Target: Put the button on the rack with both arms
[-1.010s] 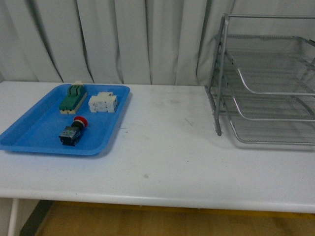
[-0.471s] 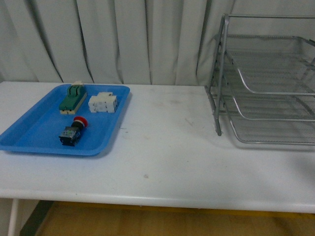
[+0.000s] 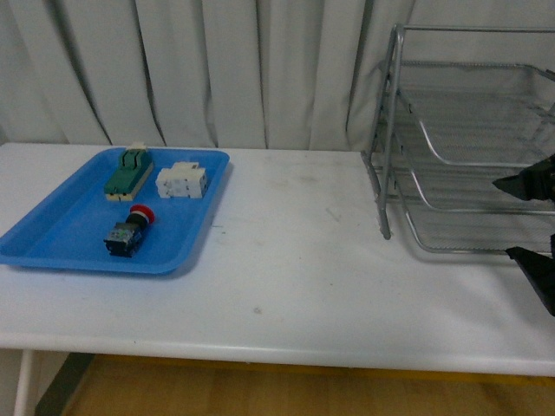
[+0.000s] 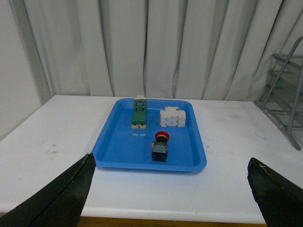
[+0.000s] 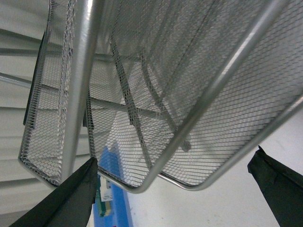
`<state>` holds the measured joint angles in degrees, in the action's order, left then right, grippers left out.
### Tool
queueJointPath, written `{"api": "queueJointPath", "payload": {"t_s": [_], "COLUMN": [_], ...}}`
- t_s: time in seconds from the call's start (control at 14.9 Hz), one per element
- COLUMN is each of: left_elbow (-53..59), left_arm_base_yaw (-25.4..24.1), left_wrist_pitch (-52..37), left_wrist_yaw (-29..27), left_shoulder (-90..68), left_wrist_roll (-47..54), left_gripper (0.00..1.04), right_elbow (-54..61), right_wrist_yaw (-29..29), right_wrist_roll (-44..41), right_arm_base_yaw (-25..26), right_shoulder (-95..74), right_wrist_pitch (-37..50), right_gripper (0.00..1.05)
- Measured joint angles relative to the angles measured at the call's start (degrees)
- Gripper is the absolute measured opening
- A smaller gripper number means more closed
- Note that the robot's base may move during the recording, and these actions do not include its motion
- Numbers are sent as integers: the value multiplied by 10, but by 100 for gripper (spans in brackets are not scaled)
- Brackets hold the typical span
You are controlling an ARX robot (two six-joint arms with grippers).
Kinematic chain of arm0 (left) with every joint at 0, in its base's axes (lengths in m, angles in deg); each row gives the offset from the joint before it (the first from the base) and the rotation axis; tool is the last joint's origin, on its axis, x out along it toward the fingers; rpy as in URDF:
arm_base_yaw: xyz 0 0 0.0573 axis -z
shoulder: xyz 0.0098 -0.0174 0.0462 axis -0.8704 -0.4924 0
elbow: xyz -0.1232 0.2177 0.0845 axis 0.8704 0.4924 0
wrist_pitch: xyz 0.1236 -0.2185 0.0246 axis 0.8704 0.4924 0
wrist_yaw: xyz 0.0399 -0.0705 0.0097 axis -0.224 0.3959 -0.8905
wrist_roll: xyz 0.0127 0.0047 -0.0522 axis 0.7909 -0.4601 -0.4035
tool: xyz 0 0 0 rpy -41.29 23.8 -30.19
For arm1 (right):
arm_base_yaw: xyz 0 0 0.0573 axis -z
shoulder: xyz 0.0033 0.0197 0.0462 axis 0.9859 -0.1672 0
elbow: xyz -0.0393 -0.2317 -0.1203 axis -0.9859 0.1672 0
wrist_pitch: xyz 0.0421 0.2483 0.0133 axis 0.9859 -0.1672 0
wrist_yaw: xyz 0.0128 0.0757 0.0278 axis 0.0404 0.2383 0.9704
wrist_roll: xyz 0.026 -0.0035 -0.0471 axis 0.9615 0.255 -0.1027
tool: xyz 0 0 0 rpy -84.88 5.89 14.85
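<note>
Button (image 3: 130, 230) in tray (image 3: 52, 221) by surface's (image 3: 295, 286) left edge; left claw (image 4: 170, 161) open, well apart. Best pinch its blocky body from above; right claw (image 3: 503, 218) open beside rack (image 3: 386, 130).

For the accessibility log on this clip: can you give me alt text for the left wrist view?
A small red-capped push-button lies in a flat blue plastic tray on a white table, a green rectangular block and white blocky part beyond it. The open left claw holds nothing; a silver wire-mesh rack stands apart.
</note>
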<state>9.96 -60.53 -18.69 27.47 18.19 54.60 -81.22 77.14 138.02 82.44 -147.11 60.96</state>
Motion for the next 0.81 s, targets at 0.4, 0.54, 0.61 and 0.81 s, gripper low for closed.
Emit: {"api": "queueJointPath", "payload": {"t_s": [0.4, 0.54, 0.61, 0.81], "left_elbow": [0, 0, 0, 0], "left_arm_base_yaw": [0, 0, 0, 0], "left_wrist_pitch": [0, 0, 0, 0], "left_wrist_yaw": [0, 0, 0, 0], "left_shoulder": [0, 0, 0, 0], "left_wrist_roll": [0, 0, 0, 0], "left_gripper": [98, 98, 98, 98], "right_elbow": [-120, -144, -158, -160], "right_wrist_yaw": [-29, -43, -51, -62], "right_wrist_roll": [23, 23, 23, 23], "right_arm_base_yaw": [-24, -26, -26, -29], "right_shoulder": [-52, -66, -77, -85], "right_wrist_pitch": [-108, -124, -132, -115], "right_gripper": [98, 93, 80, 44]}}
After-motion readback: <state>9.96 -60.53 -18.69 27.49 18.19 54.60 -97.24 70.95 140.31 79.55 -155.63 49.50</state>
